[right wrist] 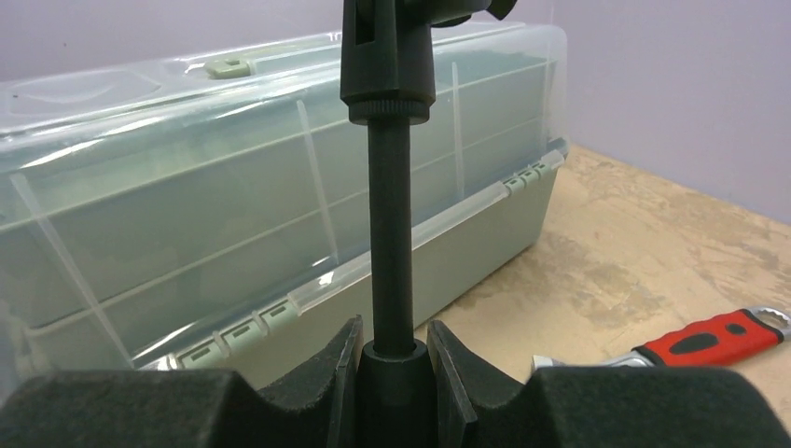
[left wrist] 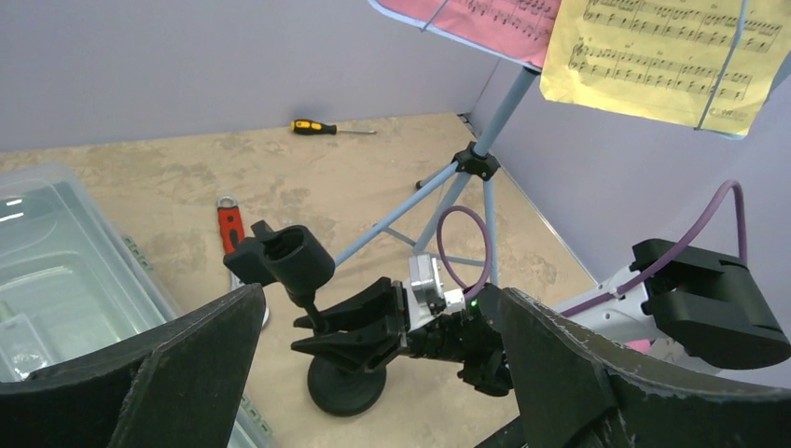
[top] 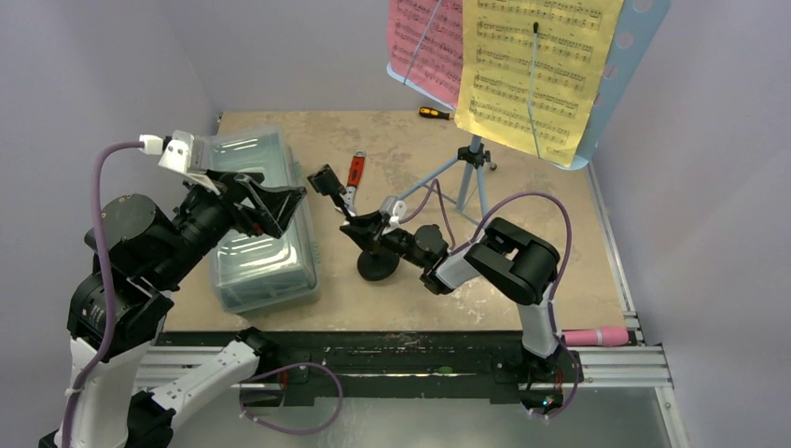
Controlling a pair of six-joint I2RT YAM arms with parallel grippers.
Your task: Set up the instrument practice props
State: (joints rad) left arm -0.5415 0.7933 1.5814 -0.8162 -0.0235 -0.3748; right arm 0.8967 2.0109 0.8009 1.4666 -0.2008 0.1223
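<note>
The black mic stand [top: 378, 266] leans to the left over its round base at mid table, its empty clip [top: 324, 179] on top. My right gripper [top: 359, 229] is shut on the stand's pole; in the right wrist view its jaws [right wrist: 392, 359] clamp the lower collar of the pole [right wrist: 390, 233]. My left gripper [top: 287, 210] is open and empty, raised above the clear box, left of the stand. Its wrist view looks between its fingers [left wrist: 187, 373] at the stand [left wrist: 345, 383]. The light blue music stand [top: 474, 173] at back right holds pink [top: 424, 42] and yellow pages [top: 532, 70]. The pink microphone [top: 597, 336] lies at the near right edge.
A clear lidded box [top: 256, 224] lies at the left, close to the mic stand. A red-handled wrench [top: 354, 173] lies just behind the stand. A yellow-and-black screwdriver [top: 431, 113] lies near the back wall. The music stand's tripod legs [left wrist: 438, 201] spread to the right of the mic stand.
</note>
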